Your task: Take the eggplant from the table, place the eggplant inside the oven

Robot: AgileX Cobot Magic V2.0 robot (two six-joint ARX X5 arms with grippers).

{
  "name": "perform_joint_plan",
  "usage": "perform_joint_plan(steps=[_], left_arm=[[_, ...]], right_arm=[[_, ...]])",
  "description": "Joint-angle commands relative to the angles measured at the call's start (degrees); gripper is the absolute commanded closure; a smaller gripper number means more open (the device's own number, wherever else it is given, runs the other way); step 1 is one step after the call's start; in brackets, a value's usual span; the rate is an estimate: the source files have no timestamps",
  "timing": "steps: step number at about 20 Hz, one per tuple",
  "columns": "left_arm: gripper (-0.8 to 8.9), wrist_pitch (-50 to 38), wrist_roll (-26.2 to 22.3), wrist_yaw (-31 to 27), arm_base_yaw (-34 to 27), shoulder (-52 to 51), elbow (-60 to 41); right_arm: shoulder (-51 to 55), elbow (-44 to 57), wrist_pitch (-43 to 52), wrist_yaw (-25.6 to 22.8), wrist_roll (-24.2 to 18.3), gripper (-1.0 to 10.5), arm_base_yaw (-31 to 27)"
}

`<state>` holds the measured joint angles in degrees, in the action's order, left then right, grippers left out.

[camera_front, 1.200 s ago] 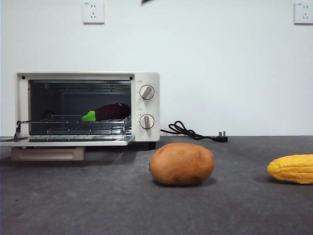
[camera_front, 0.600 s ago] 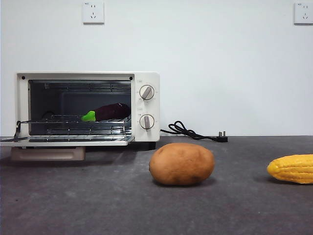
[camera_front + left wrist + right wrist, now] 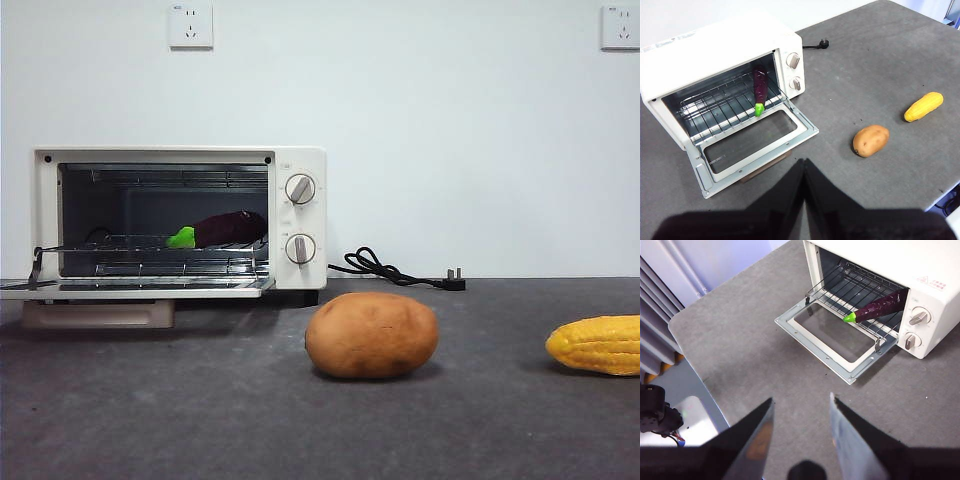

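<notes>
Lying lengthwise on the wire rack (image 3: 150, 248) of the cream toaster oven (image 3: 300, 160), the eggplant (image 3: 228, 228) points its green stem cap out toward the dropped-open door (image 3: 755, 145), which suggests it was slid in stem-last and left where a gripper could draw straight back over the door. Judged from this, the placing itself looks done. Both arms hang high and well clear of the table (image 3: 200, 420): the left gripper (image 3: 803, 172) has its jaws pressed together with nothing between them, and the right gripper (image 3: 801, 412) has its jaws spread apart and empty. In the front view, a brown potato (image 3: 371, 335) sits at about 4 o'clock from the oven, and a yellow corn cob (image 3: 597, 344) lies well apart at 3 o'clock from the potato. A black power cord with its plug (image 3: 395, 270) trails along the tabletop at 3 o'clock from the oven, unplugged. Nothing stands between the oven mouth and either gripper; only the flat door juts forward.
</notes>
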<state>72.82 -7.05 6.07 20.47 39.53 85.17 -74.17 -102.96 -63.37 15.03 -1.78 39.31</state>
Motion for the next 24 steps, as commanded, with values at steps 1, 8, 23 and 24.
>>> perform_joint_plan(steps=[1, 8, 23, 24], left_arm=[[8.19, -0.46, -0.52, -0.20, 0.20, 0.24, -0.22], [8.19, -0.48, -0.42, -0.42, 0.20, 0.92, -0.22], [8.19, -10.60, -0.46, -4.00, 0.15, 9.79, -0.22], [8.20, -11.54, -0.48, -3.56, 0.04, 10.97, -0.22]], right_arm=[[-0.02, 0.02, -0.13, 0.20, -1.16, 7.6, 0.00], [-0.02, 0.02, -1.86, 0.24, -2.12, 9.0, 0.07], [-0.02, 0.02, -7.19, 3.65, -4.55, 9.6, 1.14], [-0.02, 0.02, -7.65, 3.63, -4.68, 9.6, 1.49]])
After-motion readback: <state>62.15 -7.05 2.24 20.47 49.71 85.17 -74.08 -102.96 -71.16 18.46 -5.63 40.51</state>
